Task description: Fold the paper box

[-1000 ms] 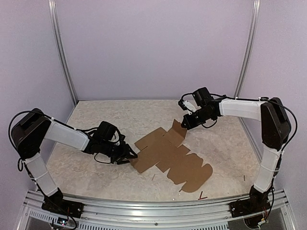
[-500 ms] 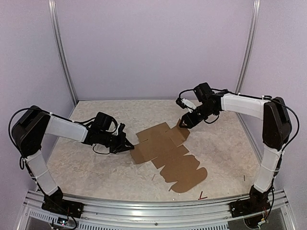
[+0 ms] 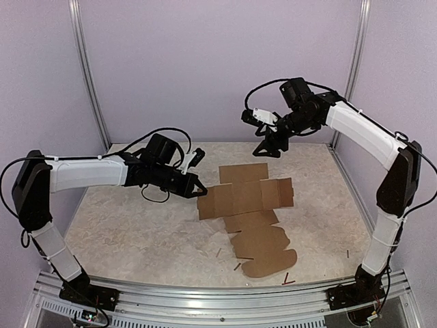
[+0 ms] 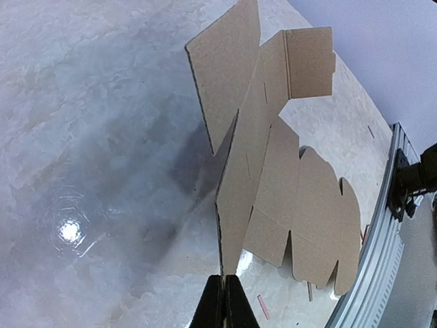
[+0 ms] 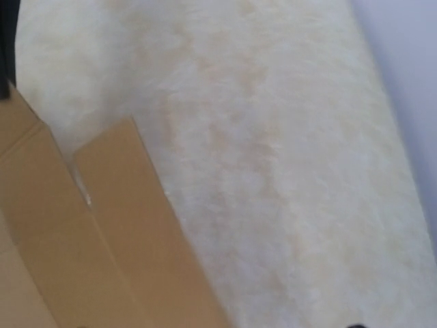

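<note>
From above, your left gripper point(image 3: 194, 186) meets the left edge of the box point(image 3: 249, 198), an unfolded brown sheet in the middle of the table point(image 3: 136, 232), rounded flaps nearest you. Your right gripper point(image 3: 268, 148) hangs raised over the far edge, apart from it; it is open. Left wrist view: that gripper is clamped on the sheet's corner, the sheet tilted up off the table. Right wrist view: cardboard panels at lower left, pale table beyond

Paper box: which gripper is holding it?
The left gripper: its fingers pinch the left edge of the paper box. The right gripper hangs above the far panel, clear of it.
</note>
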### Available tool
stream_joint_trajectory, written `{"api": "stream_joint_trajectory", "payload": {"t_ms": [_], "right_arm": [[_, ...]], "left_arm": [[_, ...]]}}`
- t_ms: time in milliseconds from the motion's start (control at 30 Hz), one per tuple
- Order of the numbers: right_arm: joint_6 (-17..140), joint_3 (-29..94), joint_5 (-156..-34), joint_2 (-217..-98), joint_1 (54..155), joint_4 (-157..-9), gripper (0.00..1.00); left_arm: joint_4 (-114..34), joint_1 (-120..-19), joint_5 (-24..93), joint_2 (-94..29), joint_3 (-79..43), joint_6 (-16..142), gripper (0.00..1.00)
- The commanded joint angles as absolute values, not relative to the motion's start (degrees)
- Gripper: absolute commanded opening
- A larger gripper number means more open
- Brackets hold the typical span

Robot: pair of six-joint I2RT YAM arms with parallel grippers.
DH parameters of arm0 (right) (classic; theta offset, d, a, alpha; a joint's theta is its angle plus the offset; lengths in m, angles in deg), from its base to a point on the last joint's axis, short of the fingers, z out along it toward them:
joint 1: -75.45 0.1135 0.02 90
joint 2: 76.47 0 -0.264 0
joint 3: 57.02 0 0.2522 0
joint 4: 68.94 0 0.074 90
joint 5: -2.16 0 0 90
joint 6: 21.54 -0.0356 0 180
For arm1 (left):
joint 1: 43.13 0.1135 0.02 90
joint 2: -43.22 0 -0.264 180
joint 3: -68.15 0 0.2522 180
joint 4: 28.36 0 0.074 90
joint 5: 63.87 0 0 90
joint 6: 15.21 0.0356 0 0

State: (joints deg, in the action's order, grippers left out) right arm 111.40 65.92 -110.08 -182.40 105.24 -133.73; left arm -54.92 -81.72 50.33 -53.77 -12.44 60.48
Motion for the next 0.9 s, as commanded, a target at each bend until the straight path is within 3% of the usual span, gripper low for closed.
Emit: {"api": "stream_joint_trajectory", "payload": {"t_ms": [0,300,467,600,733,867], "right_arm": [[117.59,65.11,-109.78,-186.57,108.08,-140.21,0.80],[118.14,61.80,-112.77,-188.78,108.90,-141.58,0.74],[117.64,63.31,-113.86,-191.46,109.29,-144.58,0.53],[117.13,64.84,-114.66,-193.03,109.34,-146.23,0.29],[116.60,66.16,-115.27,-194.16,109.29,-147.80,0.14],[116.03,66.57,-116.48,-193.97,109.15,-149.15,0.02]], "left_arm": [[-60.12,-85.15,43.54,-51.14,-12.60,69.93,0.00],[-56.30,-87.16,40.64,-47.50,-9.40,73.24,0.00],[-55.05,-87.16,39.12,-46.49,-8.51,74.22,0.00],[-54.21,-87.16,38.29,-46.18,-7.99,74.61,0.00],[-53.44,-87.07,37.18,-45.66,-7.19,74.61,0.00],[-53.30,-87.07,35.49,-44.65,-6.12,74.06,0.23]]}}
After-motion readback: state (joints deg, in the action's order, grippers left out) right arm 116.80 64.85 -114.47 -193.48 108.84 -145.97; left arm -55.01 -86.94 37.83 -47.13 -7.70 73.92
